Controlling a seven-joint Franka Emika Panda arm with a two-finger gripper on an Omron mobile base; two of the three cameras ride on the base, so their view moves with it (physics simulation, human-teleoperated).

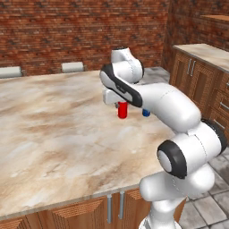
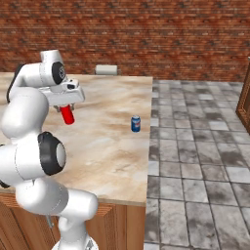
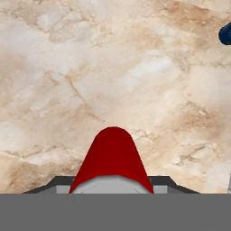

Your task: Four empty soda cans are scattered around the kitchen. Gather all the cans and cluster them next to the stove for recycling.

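- Left base view shows us our gripper clamped on a red soda can, which hangs clear above the marble counter rather than standing on it.
- Right of the red can, near the counter's right edge, we see a blue can standing upright on the marble, well apart from our load; the hand view catches it as a dark blue shape off to one side.
- We judge the can gripped near its top, so most of its body hangs below the fingers; a fast swing or a base turn could tilt it or let it slip out.
- We also think a low carry to the right could clip the blue can and send it off the counter's edge onto the floor.
- We cannot spot the stove from here, so the drive ahead may be long, giving the grip more time to fail.
- Around the counter: veined beige marble over wooden cabinet fronts, a red brick wall behind it, grey stone floor tiles to its right, and a second wooden cabinet run beyond.
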